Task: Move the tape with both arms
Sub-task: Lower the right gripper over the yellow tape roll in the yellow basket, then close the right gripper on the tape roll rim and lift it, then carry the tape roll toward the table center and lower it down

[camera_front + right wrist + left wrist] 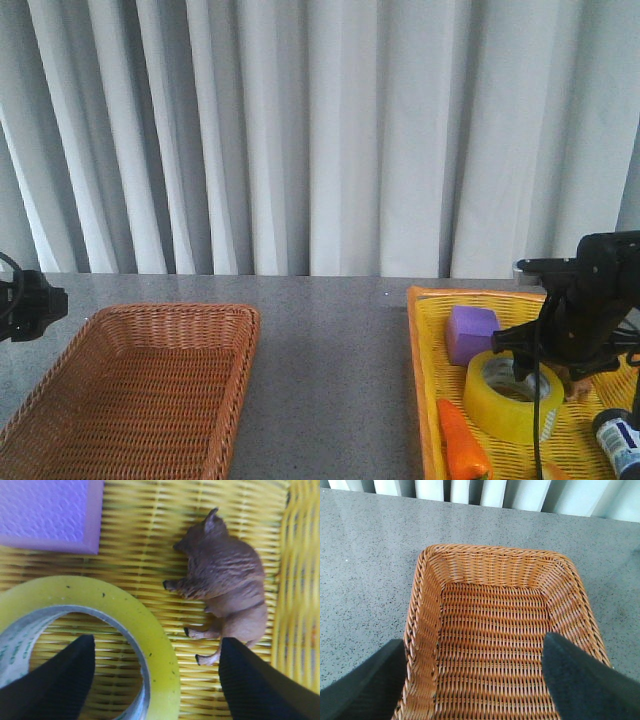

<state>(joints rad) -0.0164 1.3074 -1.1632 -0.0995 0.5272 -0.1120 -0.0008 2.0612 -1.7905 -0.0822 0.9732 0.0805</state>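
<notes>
Right gripper wide open astride the tape wall, ready to pinch; toy animal at two o'clock.

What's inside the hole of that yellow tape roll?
Inside the tape you see the yellow tray's woven floor and one finger of the right gripper. The finger hides part of the floor there.

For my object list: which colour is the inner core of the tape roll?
The tape has a white core with faint greenish print, clearest in the right wrist view.
</notes>
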